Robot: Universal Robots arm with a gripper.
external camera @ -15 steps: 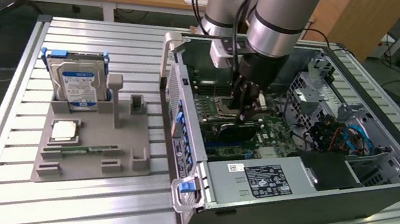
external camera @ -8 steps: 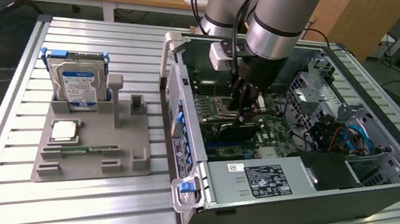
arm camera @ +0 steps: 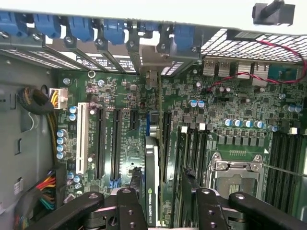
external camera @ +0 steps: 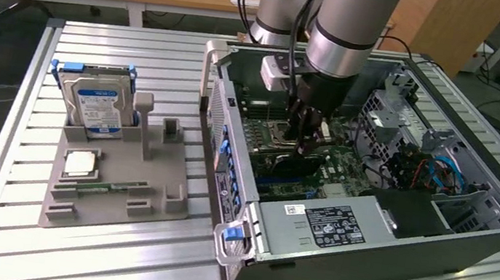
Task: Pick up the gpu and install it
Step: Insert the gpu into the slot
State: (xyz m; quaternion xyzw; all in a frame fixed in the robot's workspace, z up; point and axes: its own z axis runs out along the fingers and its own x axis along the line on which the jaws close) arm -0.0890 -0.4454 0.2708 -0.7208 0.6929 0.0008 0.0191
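On the table (external camera: pixel 116 253) I count one open computer case (external camera: pixel 410 258), one grey holder (external camera: pixel 114 198) and one hard drive (external camera: pixel 98 108) standing in it. One gpu (arm camera: pixel 151 191) stands on edge on the motherboard (arm camera: pixel 120 96) inside the case. My gripper (arm camera: pixel 165 206) straddles it, part open and holding nothing. My worry is that a finger this close could snag the card on a skewed move, tilting it or leaving it half seated.
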